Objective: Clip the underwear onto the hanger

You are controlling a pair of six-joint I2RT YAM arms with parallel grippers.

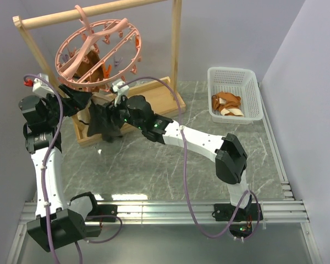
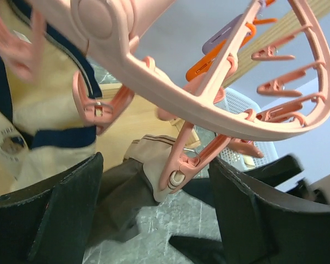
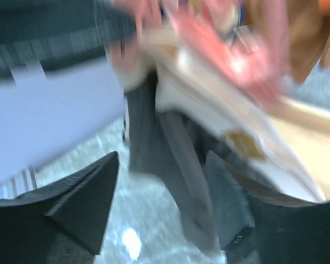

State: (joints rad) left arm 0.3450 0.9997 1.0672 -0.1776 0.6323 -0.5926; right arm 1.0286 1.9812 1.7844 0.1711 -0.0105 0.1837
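Underwear (image 1: 104, 125) is hanging by its pale waistband from a pink clip (image 2: 179, 168) under the hanger (image 1: 99, 52), apparently already clipped, while the left gripper (image 2: 154, 181) and right gripper (image 3: 162, 165) are flanking it with jaws spread, gripping nothing, leaving more clipping to do.

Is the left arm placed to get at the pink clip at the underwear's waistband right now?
Probably yes: the left end effector stands open facing that clip, with nothing between them; the underwear hangs beside it.

Spread wide: left pincer (image 2: 154, 212) and right pincer (image 3: 162, 206)
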